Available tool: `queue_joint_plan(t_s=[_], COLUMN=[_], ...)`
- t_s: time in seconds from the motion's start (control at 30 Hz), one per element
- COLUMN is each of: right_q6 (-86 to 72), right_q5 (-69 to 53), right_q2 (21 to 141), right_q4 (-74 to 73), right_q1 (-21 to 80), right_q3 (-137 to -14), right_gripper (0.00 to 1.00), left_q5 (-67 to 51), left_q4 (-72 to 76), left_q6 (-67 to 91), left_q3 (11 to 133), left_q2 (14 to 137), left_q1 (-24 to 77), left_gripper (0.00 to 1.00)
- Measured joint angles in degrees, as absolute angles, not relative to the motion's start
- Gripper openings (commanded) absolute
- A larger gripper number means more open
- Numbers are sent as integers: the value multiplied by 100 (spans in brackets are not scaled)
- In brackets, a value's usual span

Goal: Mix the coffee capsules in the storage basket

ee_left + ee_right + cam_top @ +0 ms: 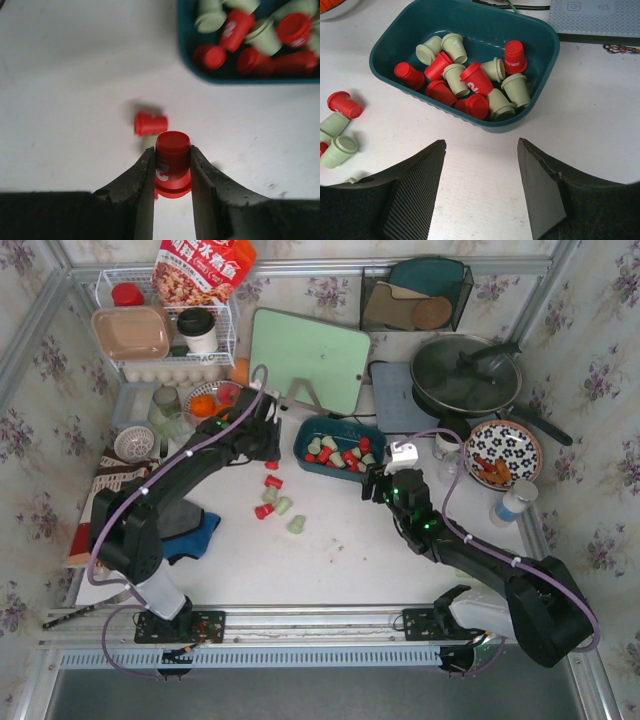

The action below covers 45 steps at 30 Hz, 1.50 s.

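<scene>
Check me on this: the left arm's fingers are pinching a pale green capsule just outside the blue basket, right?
Not quite. The capsule between the left fingers is red, not pale green; the left wrist view shows it. It does sit just outside the storage basket.

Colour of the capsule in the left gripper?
The capsule in the left gripper is bright red with white print; clearest in left wrist view.

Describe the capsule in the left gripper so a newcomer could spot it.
Find the teal storage basket, then the left gripper off its left end. It holds a red capsule that, unlike the sideways red capsule just beyond, stands upright, rim down.
</scene>
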<state>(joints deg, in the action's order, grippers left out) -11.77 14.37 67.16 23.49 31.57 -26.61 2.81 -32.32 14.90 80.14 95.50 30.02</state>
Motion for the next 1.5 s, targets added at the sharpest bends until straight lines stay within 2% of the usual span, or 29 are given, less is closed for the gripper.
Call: queue_joint_plan(t_s=[0.4,0.73,0.97,1.03,1.1,1.37,1.5], right_q6=[-1225,-1293,-1295,-1295,-1295,-1295,-1295], right_q5=[1723,1739,1678,1673,1673,1653,1632], right_q2=[6490,6534,6593,6589,6587,6589,6591], right_q4=[2414,2523,2543,2547,2550,2576,2580], right_q1=[3157,3157,3157,3157,3157,3157,3157], right_q3=[-2456,-2458,-2458,-2458,-2458,-2458,-2462], right_gripper=[67,67,67,67,67,67,67], left_q5=[-377,-14,491,510,506,471,480], left_q4=[-1706,-1059,-720,-727,-727,-735,-856], left_q6=[1562,1514,1557,1581,1601,1643,1667], left_q3=[9015,9907,10267,10475,10600,10488,10018], left_q2=[10759,12066,12433,12551,12604,12562,12090], left_q1=[3203,3295,3284,3284,3284,3284,3291], left_gripper=[19,27,41,49,53,55,54])
